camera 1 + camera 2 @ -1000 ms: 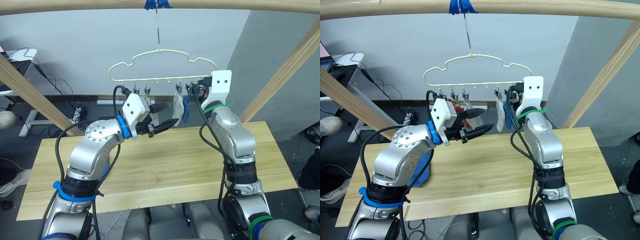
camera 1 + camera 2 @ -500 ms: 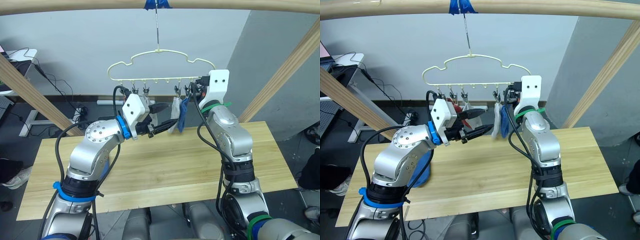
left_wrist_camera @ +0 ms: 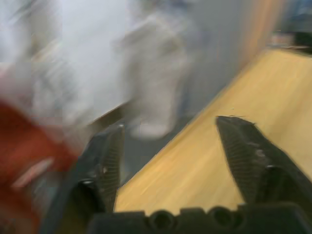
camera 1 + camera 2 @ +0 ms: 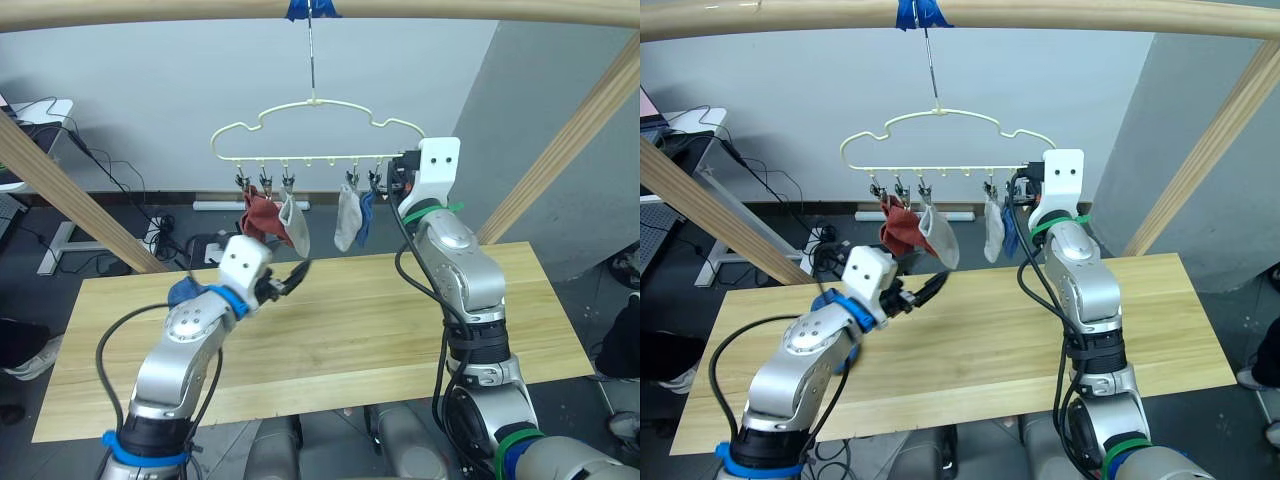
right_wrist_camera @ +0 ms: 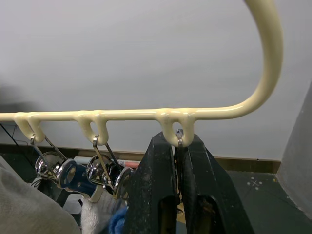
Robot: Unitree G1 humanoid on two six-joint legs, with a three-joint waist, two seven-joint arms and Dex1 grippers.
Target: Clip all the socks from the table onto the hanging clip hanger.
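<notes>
Left end effector (image 4: 930, 288) dropped toward the pale wooden bench (image 4: 1160, 340), released. Right end effector (image 5: 178, 195) clenched on the end clip. Your pale-yellow wire clip hanger (image 4: 318, 103) holds approx. five socks (image 4: 347, 217); one clip left.

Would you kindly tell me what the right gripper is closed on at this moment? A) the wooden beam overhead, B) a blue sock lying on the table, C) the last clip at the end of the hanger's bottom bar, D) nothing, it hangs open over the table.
C: in the right wrist view the right gripper has its fingers pressed together around the metal clip that hangs from the end loop of the hanger.
</notes>
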